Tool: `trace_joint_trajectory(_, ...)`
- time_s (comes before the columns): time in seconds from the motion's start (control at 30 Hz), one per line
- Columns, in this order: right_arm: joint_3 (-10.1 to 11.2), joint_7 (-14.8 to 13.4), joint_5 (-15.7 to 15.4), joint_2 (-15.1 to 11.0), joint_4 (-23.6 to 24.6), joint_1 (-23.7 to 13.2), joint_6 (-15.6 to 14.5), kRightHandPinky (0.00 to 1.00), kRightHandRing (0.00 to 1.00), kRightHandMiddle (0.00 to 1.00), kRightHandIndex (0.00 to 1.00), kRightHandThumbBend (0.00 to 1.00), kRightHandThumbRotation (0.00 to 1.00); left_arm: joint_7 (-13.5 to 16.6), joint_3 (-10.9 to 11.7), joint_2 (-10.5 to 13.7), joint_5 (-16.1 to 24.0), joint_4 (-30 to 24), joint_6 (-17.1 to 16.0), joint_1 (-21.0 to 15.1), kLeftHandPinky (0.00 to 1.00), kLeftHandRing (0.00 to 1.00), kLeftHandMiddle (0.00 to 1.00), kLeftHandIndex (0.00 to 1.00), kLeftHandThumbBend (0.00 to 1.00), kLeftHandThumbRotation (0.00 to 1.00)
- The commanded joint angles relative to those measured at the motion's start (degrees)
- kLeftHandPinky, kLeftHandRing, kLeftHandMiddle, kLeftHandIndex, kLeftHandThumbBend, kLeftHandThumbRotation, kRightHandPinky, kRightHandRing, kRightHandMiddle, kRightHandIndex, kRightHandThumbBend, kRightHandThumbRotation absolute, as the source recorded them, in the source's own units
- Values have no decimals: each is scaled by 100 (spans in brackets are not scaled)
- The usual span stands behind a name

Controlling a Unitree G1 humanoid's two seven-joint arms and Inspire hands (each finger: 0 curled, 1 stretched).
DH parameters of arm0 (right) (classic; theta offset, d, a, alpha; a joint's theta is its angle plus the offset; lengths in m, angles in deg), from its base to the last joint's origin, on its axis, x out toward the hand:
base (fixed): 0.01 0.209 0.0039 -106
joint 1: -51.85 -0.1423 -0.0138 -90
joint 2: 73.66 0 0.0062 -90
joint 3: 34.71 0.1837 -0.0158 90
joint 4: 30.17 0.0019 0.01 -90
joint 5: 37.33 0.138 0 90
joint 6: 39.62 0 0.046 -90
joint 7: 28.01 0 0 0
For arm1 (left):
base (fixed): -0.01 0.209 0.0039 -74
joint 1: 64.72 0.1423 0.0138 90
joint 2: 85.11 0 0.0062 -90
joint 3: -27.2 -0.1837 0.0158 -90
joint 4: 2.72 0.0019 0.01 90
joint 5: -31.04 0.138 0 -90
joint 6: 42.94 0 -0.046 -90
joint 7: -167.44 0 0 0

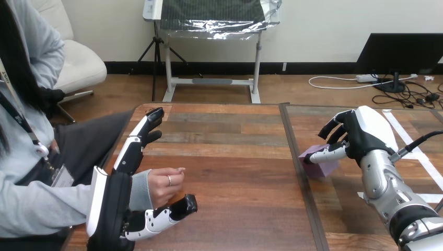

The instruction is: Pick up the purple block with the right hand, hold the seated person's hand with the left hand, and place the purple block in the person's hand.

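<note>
The purple block (pixel 317 163) sat on the wooden table (pixel 235 157), on the right part of the tabletop, just to the right of a dark seam (pixel 302 188) that ran from the far edge toward the near one. The robot's right hand (pixel 360 136) was directly at the block, reaching in from the right and covering the block's right side and part of its top. Whether this hand had actually closed on the block could not be told. The block's lower edge appeared to rest on the wood. Well apart from it, near the table's left edge, the robot's left hand (pixel 112 201) was held on edge with its fingers (pixel 141 136) stretched straight toward the far side and its thumb (pixel 180 206) pointing out to the right, so the hand was spread and gripped nothing. The person's hand (pixel 164 184), coming out of a grey sleeve, lay loosely curled beneath the raised robot hand, seen through the gap between those fingers and the thumb. Neither the fingers nor the thumb wrapped round it. A strip of white tape (pixel 412 149) crossed the table beyond the right forearm (pixel 384 183).
</note>
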Motion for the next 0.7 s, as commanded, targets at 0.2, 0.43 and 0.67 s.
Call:
trace_joint_trajectory(0.2,-43,-27,-39,-65,141,-224,19,37,44,49,50,88,0,53,18,42,9,-156,-9,-312,81,88,89,88,100,68)
trace_joint_trajectory(0.43,-86,-33,-86,-70,131,-220,13,39,45,49,50,88,0,2,-27,77,-71,-189,40,-295,81,88,89,88,100,67)
trace_joint_trajectory(0.67,-52,49,-49,-41,121,-250,-106,37,43,48,50,90,0,-3,-28,89,-93,-194,41,-301,82,88,89,88,100,67)
